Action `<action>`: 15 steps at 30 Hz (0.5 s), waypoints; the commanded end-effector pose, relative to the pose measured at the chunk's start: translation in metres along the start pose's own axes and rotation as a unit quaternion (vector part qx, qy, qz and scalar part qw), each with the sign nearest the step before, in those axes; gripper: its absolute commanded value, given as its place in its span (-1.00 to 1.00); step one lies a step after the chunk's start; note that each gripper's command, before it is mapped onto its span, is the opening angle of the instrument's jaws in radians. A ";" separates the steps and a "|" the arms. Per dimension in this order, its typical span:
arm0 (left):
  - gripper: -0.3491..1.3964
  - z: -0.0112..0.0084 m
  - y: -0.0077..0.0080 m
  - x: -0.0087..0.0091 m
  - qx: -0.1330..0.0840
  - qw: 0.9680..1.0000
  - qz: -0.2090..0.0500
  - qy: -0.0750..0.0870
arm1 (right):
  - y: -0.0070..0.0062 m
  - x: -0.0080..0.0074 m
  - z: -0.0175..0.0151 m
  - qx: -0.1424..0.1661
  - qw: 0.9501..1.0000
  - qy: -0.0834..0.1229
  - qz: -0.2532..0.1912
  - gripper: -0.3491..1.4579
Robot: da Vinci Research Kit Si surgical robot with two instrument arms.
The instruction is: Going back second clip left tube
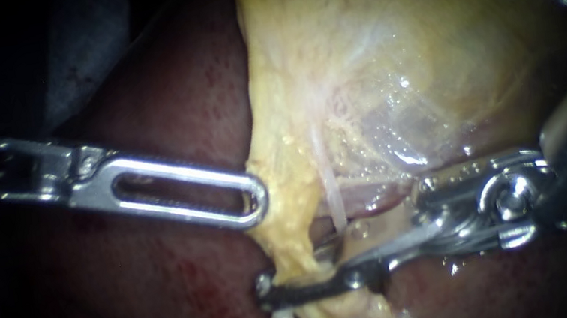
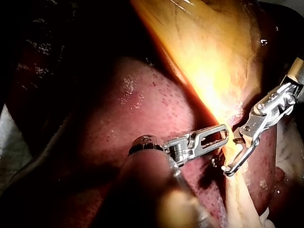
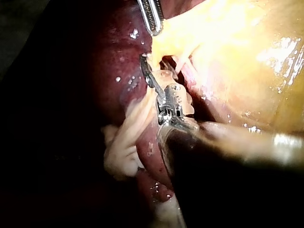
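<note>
The yellow gallbladder (image 1: 388, 51) narrows into a fat-covered strand, the left tube (image 1: 298, 248), which runs down over the dark red liver (image 1: 190, 288). A thin pale tube (image 1: 336, 200) lies just to its right. My left instrument (image 1: 260, 201) has a slotted jaw and is shut on the yellow tissue at the strand's left edge. My right instrument (image 1: 285, 285) reaches across the left tube lower down. One jaw lies in front of the tube and the other behind it, with a gap between them. I cannot tell a clip apart from the jaws. The same jaws (image 2: 231, 167) show as a narrow loop in the left wrist view.
Liver surrounds the strand on both sides, wet and speckled. In the right wrist view my right instrument (image 3: 148, 71) points at the strand, with the left instrument's tip (image 3: 153, 21) just beyond it and pale fatty folds (image 3: 121, 147) beside the shaft.
</note>
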 end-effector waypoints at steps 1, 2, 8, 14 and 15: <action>-1.00 0.0000 0.0000 0.0000 0.000 1.000 0.000 0.000 | 0.0001 0.0000 0.0000 0.000 1.000 0.001 -0.003 -0.17; -1.00 0.0000 0.0000 0.0000 0.000 1.000 0.000 0.000 | 0.0001 0.0000 0.0000 -0.001 1.000 0.001 -0.009 -0.15; -1.00 0.0000 0.0000 0.0000 0.000 1.000 0.000 0.000 | 0.0001 0.0001 0.0001 -0.001 1.000 0.003 -0.023 -0.09; -1.00 0.0000 0.0000 0.0000 0.000 1.000 0.000 0.000 | 0.0001 0.0003 0.0003 0.000 0.999 0.006 -0.041 -0.06; -1.00 0.0000 0.0000 0.0000 0.000 1.000 0.000 0.000 | 0.0001 0.0003 0.0004 0.001 0.999 0.007 -0.041 -0.06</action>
